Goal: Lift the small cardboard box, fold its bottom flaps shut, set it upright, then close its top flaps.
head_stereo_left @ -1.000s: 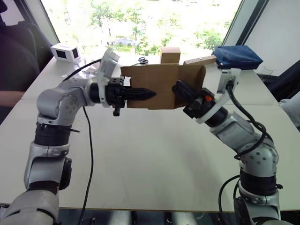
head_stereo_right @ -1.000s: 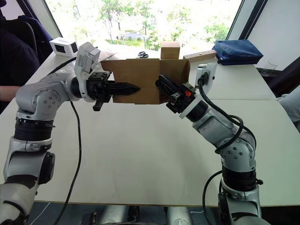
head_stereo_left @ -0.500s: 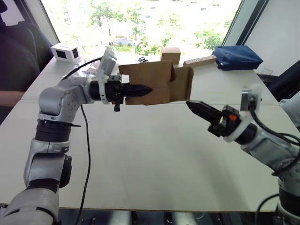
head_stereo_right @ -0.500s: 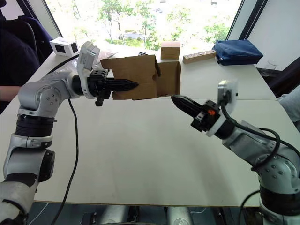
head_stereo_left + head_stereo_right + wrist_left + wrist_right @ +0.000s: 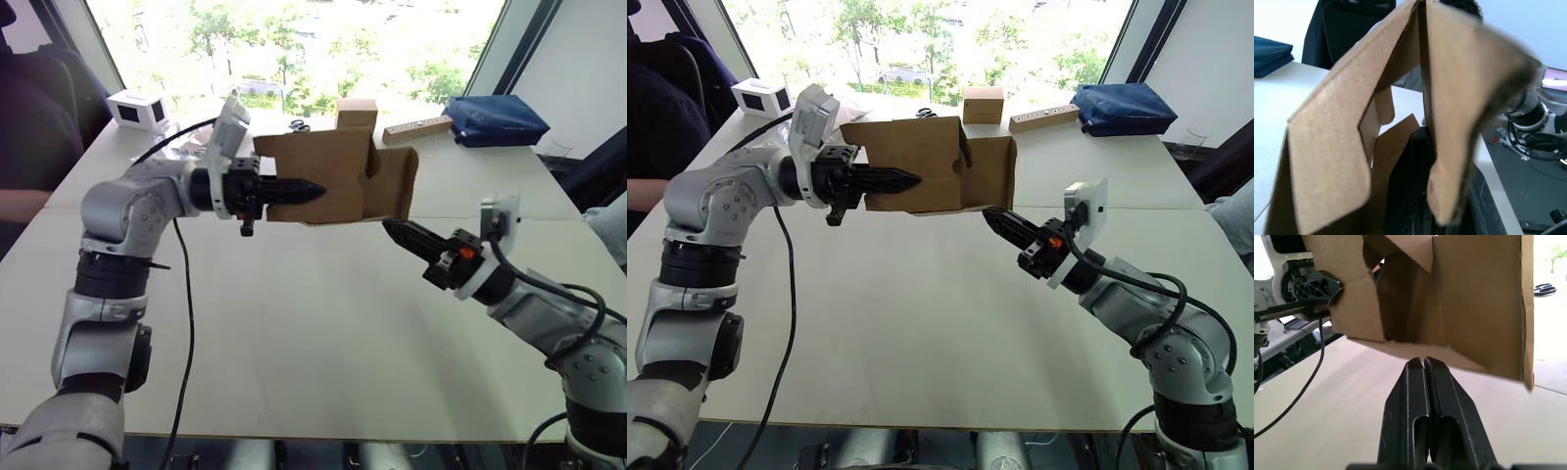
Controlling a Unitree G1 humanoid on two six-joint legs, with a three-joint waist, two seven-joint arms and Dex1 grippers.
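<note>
Above the white table (image 5: 294, 333), the small plain brown corrugated cardboard box (image 5: 328, 176) hangs in the air on its side, clear of the tabletop, with its open end toward the right gripper (image 5: 996, 220). Left gripper (image 5: 304, 192) is pinching one box wall: one black finger lies along the outside face, and the left wrist view shows the other one inside the cardboard. Flaps (image 5: 394, 182) at the open end stand loose and unfolded; one hangs down beside the opening. Box interior (image 5: 1400, 303) seen from the right wrist view looks hollow, nothing inside it that I can make out. Right gripper has its two black fingers pressed together with nothing between them; the tips sit just below the box's lower edge, near it but apart. Behind the box on the far side of the table: a neater cube-like brown box (image 5: 356, 114), a long narrow tan block (image 5: 417, 127), a dark blue folded cloth bundle (image 5: 495, 118), a pair of scissors (image 5: 299, 125), and a small white boxy device (image 5: 136, 109) off to the left of it.
</note>
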